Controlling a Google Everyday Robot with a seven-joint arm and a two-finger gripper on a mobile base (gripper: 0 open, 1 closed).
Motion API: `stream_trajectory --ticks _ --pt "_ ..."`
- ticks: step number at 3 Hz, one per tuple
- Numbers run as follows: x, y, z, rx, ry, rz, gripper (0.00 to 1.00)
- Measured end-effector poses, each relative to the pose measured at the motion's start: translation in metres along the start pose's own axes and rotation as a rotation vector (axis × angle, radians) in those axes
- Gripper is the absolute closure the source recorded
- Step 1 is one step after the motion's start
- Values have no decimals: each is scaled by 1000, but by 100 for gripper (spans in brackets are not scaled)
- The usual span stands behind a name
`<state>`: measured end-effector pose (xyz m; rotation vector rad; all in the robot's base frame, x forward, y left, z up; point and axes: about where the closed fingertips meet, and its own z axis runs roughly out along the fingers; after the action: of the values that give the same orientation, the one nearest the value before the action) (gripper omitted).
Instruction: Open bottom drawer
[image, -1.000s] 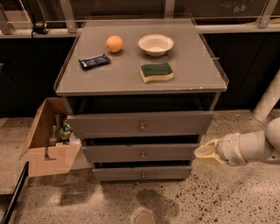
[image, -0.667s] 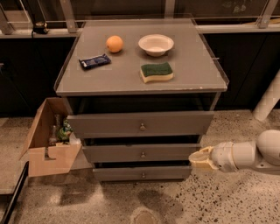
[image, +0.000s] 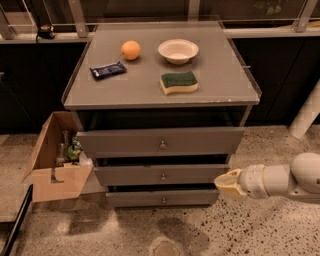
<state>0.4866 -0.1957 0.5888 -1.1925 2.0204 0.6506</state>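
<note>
The grey cabinet has three drawers. The bottom drawer (image: 162, 197) is the lowest, with a flat grey front and a small round metal knob (image: 164, 200) at its centre; its front sits about level with the drawers above. My gripper (image: 223, 183) comes in from the right on a white arm. It is low, just beside the right end of the middle and bottom drawers, pointing left. It holds nothing that I can see.
On the cabinet top (image: 225, 75) lie an orange (image: 131, 50), a white bowl (image: 178, 51), a green and yellow sponge (image: 179, 82) and a blue wrapper (image: 108, 70). An open cardboard box (image: 57, 167) with bottles stands left of the drawers. The floor is speckled stone.
My gripper has moved left and a little lower, closer to the right end of the lower drawers. The drawers have not moved.
</note>
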Motion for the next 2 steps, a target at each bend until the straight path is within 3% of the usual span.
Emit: stream_trajectory --ticks 2 --pt "38 -22 37 104 -34 38 100"
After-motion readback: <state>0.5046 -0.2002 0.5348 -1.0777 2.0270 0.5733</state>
